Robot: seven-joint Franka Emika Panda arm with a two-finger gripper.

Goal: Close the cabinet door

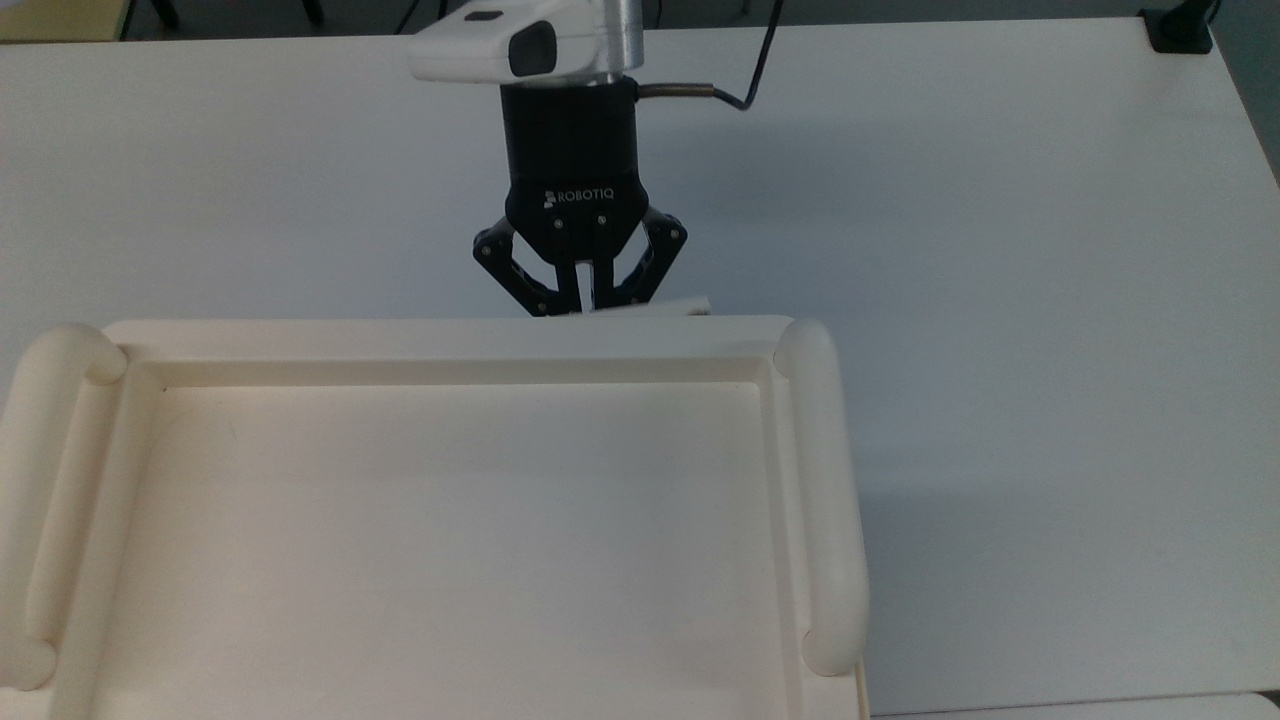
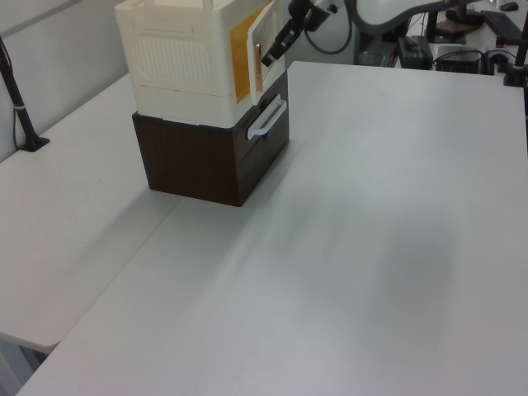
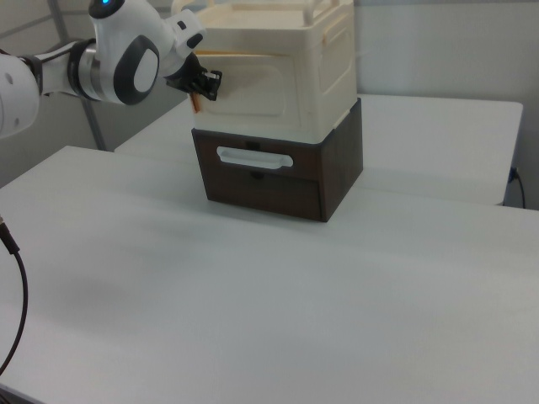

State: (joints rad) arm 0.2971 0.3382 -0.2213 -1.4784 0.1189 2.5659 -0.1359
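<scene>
1 pincer (image 1: 583,306) against nearly-shut cabinet door (image 2: 257,51)

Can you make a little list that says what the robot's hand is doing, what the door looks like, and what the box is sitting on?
robot hand: gripper pushing against the cabinet door, fingers shut
door: cabinet door almost shut, a small gap left
box: cream cabinet, with a tray-like top and rounded rails
under the box: dark brown drawer unit with a white handle
everything stands on: white table
job done: not quite yet
</scene>
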